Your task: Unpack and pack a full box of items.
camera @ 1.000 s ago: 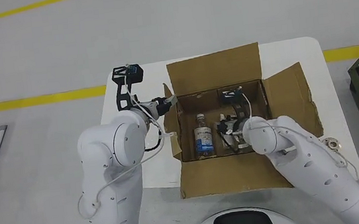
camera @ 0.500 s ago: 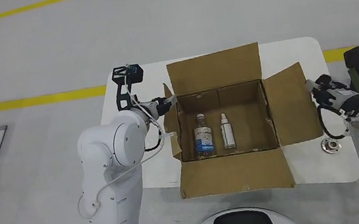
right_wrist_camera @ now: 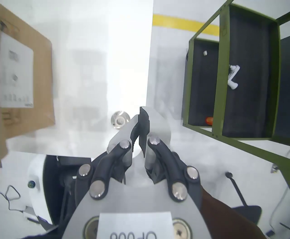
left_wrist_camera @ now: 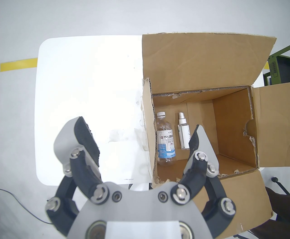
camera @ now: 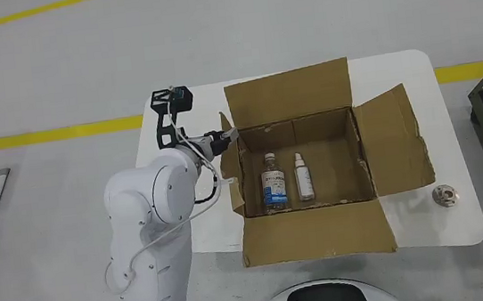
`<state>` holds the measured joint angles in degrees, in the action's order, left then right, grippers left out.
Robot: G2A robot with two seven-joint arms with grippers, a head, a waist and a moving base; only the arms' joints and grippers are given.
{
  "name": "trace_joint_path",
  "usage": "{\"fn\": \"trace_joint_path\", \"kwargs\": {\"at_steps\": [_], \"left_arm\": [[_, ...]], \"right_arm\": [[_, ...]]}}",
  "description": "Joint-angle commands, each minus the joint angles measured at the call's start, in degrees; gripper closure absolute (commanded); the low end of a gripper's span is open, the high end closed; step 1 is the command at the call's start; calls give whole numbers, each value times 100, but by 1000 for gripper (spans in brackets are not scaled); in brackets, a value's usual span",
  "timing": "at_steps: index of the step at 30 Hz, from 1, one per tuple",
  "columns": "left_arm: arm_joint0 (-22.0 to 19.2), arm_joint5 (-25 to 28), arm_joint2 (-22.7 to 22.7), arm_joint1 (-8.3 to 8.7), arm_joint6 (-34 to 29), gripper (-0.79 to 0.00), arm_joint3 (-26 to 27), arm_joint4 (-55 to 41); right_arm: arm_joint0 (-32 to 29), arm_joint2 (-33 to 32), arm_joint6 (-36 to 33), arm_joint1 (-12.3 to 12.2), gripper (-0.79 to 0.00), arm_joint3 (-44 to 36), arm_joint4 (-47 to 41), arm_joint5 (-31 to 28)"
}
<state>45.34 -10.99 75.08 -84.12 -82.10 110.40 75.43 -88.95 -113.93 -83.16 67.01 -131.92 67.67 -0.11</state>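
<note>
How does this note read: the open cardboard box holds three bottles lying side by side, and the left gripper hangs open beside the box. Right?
Not quite: the count is wrong. The cardboard box holds two bottles, not three: a clear bottle and a smaller spray bottle, lying side by side, as the top view shows. The left gripper does hang open beside the box.

In the box point(camera: 318, 231) — on the table point(camera: 393, 66) — bottle point(camera: 274, 190) lies beside spray bottle point(camera: 304, 177).
</note>
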Motion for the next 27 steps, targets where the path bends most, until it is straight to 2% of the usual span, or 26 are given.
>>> {"fn": "trace_joint_path", "kwargs": {"at_steps": [1,3,4,6,8,12,21,27], "left_arm": [[0,0,0,0,0,-785,0,0],[0,0,0,0,0,-785,0,0],[0,0,0,0,0,-785,0,0],[0,0,0,0,0,-785,0,0],[0,0,0,0,0,-785,0,0],[0,0,0,0,0,-785,0,0],[0,0,0,0,0,-785,0,0],[0,0,0,0,0,-785,0,0]], "right_arm": [[-51,137,-135,-4,0,139,-14,26],[-76,249,-174,-18,0,296,202,-25],[-75,318,-175,-21,-34,390,241,-31],[-46,441,-166,-25,-157,584,255,-45],[25,531,-95,-32,-191,738,287,-46],[166,785,-92,-51,-342,1073,357,-203],[558,1218,10,-80,-345,1802,455,-352],[632,1320,60,-88,-342,2017,357,-315]]}}
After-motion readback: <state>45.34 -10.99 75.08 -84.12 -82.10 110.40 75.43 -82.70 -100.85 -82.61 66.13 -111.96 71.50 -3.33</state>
